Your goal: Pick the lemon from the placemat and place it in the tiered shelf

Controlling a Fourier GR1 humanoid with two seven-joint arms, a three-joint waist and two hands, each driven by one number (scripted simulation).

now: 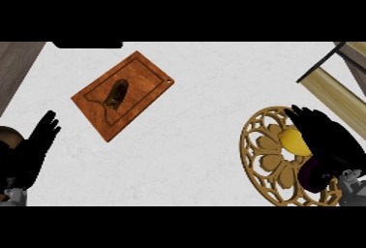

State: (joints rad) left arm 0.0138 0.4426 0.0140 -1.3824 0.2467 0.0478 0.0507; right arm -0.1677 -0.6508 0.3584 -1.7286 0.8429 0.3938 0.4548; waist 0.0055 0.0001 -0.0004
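1. Plainly, the lemon was a smooth yellow oval, lying on the upper middle of the round gold openwork placemat.
2. The right hand lay over the lemon's right side and hid part of it, its fingers apart and fairly straight, not curled round it.
3. Just past the placemat's upper right stood the wooden shelf.
4. Well left of the placemat lay a cutting board bearing a dark brown item.
5. Farther left of the placemat, the left hand rested, fingers straight.
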